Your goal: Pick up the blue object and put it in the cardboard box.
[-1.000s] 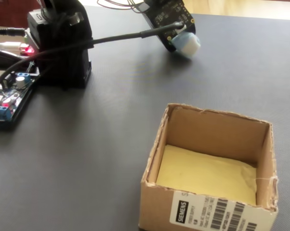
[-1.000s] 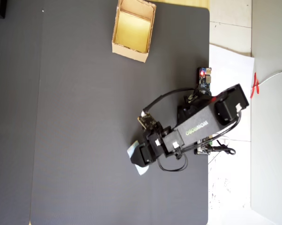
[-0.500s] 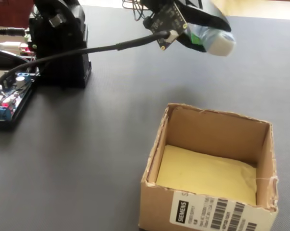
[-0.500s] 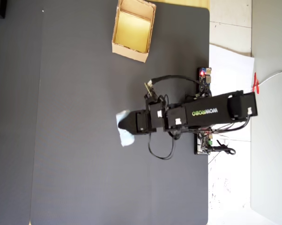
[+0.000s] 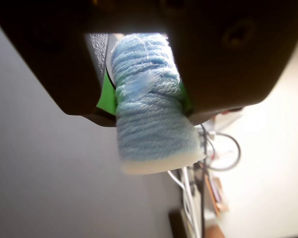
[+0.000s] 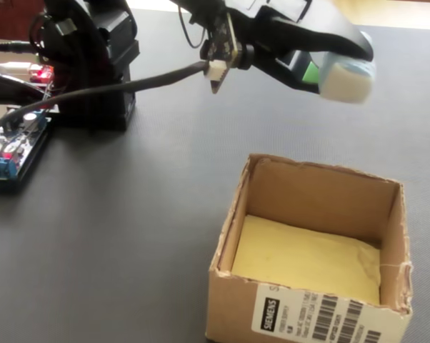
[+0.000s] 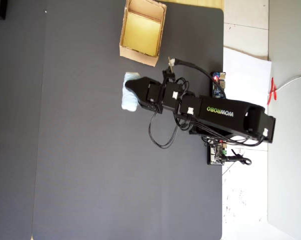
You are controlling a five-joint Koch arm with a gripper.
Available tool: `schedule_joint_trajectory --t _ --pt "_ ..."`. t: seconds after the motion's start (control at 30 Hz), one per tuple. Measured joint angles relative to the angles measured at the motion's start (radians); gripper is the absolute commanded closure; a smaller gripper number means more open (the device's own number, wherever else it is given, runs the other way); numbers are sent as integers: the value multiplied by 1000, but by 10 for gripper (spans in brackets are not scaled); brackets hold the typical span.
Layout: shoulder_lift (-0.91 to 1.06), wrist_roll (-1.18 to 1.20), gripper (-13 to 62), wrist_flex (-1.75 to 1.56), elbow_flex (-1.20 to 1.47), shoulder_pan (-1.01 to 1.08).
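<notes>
**Blue object clamped in the jaws, held above the mat short of the box**

In my wrist view the gripper (image 5: 148, 106) fills the top of the frame, its dark jaws pressed against both sides of the blue object (image 5: 151, 116). Green pads (image 5: 105, 96) show at 9 and 3 o'clock of the block where they pinch it. The object's ribbed pale-blue body hangs down past the jaws and ends in a white lower edge.

In the fixed view I see the arm reaching in from 11 o'clock, with the gripper (image 6: 336, 68) holding the blue object (image 6: 349, 80) in the air at about 1 o'clock. The cardboard box (image 6: 308, 314) sits on the dark mat (image 6: 115, 236) at 5 o'clock, and only its yellowish floor shows inside.

From overhead, the blue object (image 7: 129, 92) lies at 7 o'clock of the cardboard box (image 7: 138, 55), near it but outside its walls. The arm (image 7: 215, 112) stretches away toward 3 o'clock.
</notes>
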Motion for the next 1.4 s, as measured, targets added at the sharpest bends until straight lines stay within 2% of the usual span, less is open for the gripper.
schedule_joint_trajectory --t 0.3,0.4,0.53,0.6,0.63,0.73,0.87,0.97,1.2,1.4 --pt "-97 -23 443 -63 -63 245" --pt "-206 -23 443 -61 -201 400" --pt "-256 -23 442 -63 -227 479" --pt "-258 -23 421 -63 -229 489" --pt "-258 -23 365 -63 -229 489" --pt "-256 -14 262 41 -236 491" --pt "-222 11 200 156 -235 489" --pt "-189 11 177 166 -235 489" --pt "-138 18 177 167 -233 477" --pt "-67 44 177 169 -222 385"
